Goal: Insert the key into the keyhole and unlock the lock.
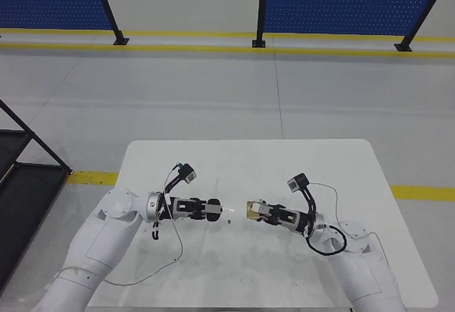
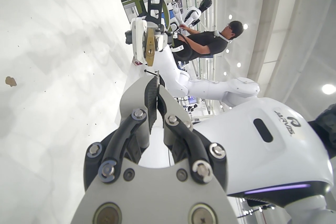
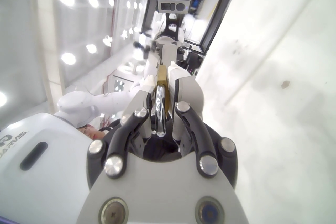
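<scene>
Silver and thin, the key (image 2: 158, 78) sticks out ahead of the left gripper (image 2: 156, 89), pinched between its ribbed black jaws. Just beyond its tip, not touching, the right gripper (image 1: 260, 210) clamps the blocky brass lock (image 2: 150, 47), keyhole (image 2: 150, 52) facing it. Both pieces are gripped; insertion and turning likely remain.

1. The lock (image 1: 252, 209), my landmark: the right gripper (image 1: 257, 210) flanks two of its sides; its keyhole face (image 2: 150, 51) stands exposed.
2. Facing that keyhole, I see an open gap up to the key (image 2: 158, 76) clamped in the left gripper (image 2: 156, 86).
3. Beneath the lock, the table (image 1: 289, 164) bounds descent; a small brown speck (image 1: 229, 221) lies there, under the gap.
</scene>
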Available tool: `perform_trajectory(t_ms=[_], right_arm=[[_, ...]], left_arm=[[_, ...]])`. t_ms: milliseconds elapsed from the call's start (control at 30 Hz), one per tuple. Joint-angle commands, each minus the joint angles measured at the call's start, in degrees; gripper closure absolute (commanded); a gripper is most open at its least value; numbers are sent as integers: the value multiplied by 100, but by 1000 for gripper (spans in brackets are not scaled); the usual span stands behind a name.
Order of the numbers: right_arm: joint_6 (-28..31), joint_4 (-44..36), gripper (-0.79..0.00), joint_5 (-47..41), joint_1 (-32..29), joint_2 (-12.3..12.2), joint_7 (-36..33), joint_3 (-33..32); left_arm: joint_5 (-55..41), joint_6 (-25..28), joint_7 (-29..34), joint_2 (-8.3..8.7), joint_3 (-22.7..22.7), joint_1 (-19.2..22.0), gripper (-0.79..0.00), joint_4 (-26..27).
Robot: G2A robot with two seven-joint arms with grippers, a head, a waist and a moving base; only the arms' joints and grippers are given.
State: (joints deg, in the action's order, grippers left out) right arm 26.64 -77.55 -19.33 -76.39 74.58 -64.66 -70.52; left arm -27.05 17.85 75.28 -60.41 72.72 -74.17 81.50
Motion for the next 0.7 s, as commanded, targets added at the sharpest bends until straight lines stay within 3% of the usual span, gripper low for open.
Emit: perform_trajectory(t_ms=[0,667], right_arm=[[-11,-40,0,40,-22,-11,73,9],[-83,-393,0,579,-207,-103,1016,158]], left_arm=[[41,22,-64,-8,-59,41,0,-30],[395,235,-673,-29,-331,142,0,-28]])
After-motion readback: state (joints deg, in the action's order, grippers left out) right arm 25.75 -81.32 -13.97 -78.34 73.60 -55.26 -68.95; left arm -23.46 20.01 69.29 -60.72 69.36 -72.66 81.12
